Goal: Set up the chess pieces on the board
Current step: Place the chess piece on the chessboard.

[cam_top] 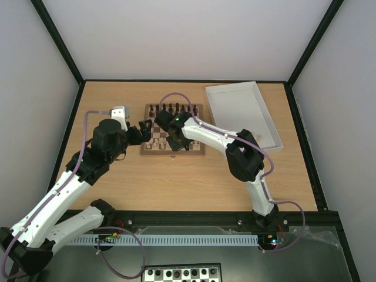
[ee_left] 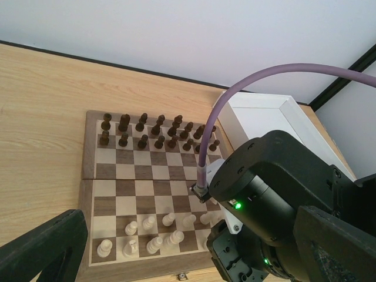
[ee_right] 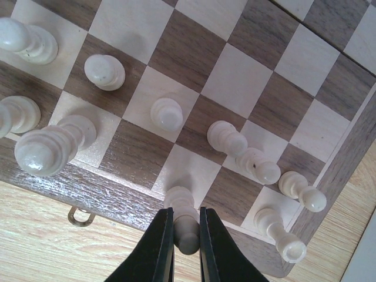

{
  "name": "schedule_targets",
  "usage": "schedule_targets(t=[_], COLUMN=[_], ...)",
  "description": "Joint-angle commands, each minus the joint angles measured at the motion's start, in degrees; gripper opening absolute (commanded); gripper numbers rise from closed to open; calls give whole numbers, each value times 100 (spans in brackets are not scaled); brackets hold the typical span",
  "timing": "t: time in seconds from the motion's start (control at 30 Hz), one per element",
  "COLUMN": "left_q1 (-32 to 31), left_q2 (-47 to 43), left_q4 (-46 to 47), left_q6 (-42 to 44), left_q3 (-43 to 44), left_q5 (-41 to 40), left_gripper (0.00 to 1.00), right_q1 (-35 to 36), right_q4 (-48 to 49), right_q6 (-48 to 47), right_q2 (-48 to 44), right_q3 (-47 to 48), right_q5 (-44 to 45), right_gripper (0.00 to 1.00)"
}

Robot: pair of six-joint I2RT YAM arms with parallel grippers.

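Note:
The wooden board (cam_top: 153,151) lies mid-table. Dark pieces (ee_left: 155,129) fill its two far rows, and several cream chess pieces (ee_left: 150,223) stand on its two near rows. My right gripper (ee_right: 187,214) is shut on a cream piece (ee_right: 180,200) and holds it upright. The piece's base is at the near edge of a cream square in the front row. From above, that gripper (cam_top: 175,143) hangs over the board's near side. My left gripper (cam_top: 143,130) stands open just off the board's left edge with nothing between its fingers (ee_left: 47,247).
A white tray (cam_top: 244,114) lies right of the board, close to its far corner. The right arm's wrist (ee_left: 270,188) and purple cable hang over the board's right half. A black-and-white board (cam_top: 182,273) sits below the table's front rail. A metal clasp (ee_right: 79,217) is on the board's near side.

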Motion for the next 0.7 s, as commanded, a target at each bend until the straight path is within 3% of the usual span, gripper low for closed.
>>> schedule_targets(t=[0.0,0.33,0.67], left_q1=[30,34,34], left_q2=[-19,-7,15], left_q4=[-9,15,11], left_q6=[-21,-30,-38], left_q3=[-56,-48,-39], left_q5=[-56,-55,-37], left_gripper=[99,99,100], right_q1=[-72,-122,-124], right_q4=[-67,13,32], right_q6=[-42,-59,-86], right_q2=[114,146,70], right_q3=[-62,-116,-163], right_q5=[75,9,-135], right_gripper=[6,6,22])
